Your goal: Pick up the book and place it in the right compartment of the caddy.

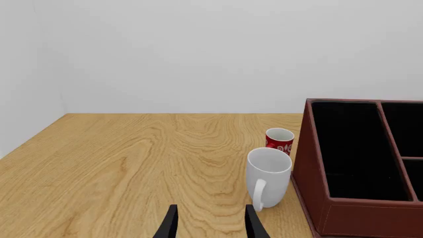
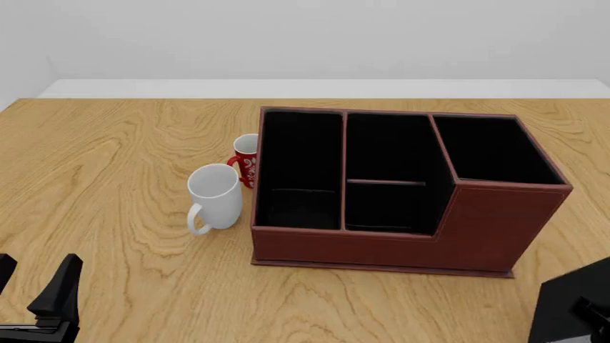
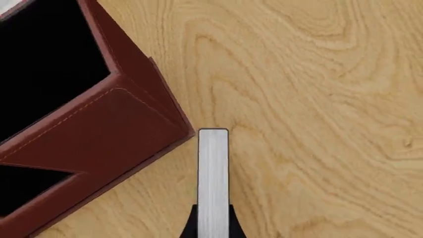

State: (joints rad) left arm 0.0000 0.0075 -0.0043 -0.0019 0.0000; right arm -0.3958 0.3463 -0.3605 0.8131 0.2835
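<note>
Thin black hardback book (image 3: 213, 178) clamped edge-on in right gripper (image 3: 213, 225), near the tall corner of reddish-brown leather-look caddy (image 2: 401, 243).
Left gripper (image 1: 210, 223) spread apart, empty, near white mug (image 1: 268, 177).

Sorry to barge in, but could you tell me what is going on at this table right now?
The right pincer is shut on the book, holding it edge-on above the table beside the caddy. The book is not yet in the right compartment, which looks empty. The left pincer is open and holds nothing, near the table's front edge. A white mug and a red mug stand just left of the caddy.
</note>
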